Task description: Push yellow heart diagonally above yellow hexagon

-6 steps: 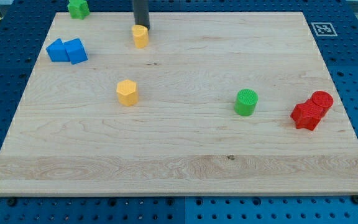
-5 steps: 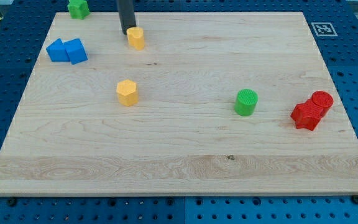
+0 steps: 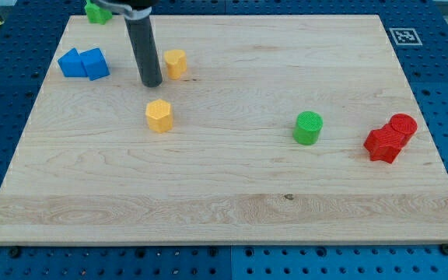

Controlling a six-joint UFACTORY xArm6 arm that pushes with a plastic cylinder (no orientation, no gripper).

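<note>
Rod, no pincer fitted: my tip point(image 3: 152, 83) stood just left of yellow heart point(image 3: 175, 63), seemingly apart, above yellow hexagon point(image 3: 159, 115)

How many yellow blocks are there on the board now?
2. The yellow heart lies near the view's top, just right of my tip. The yellow hexagon sits below both. None seems hidden.

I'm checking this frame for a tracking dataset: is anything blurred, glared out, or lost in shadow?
In the camera view, lighting is even and soft; the wooden board shows no glare. My tip is sharp, left of the yellow heart and above the yellow hexagon. Blocks cast only faint shadows. The rod's top is cut off by the view's top edge, partly hiding the green block there.
</note>
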